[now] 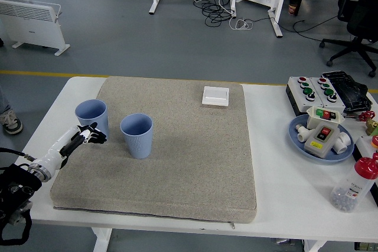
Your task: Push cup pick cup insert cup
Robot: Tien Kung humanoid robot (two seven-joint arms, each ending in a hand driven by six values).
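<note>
My left hand (88, 136): fingers spread, holding nothing.
Left blue cup (91, 117): upright, touching my fingertips' far side.
Second blue cup (136, 135): right of my hand.

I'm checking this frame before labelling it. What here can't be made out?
- Head view: whether the left hand touches the left cup; the hand covers the cup's lower side.
- Bottle label print: too small.
- Red items at the right edge: cut off.
- Right hand: outside the picture.
</note>
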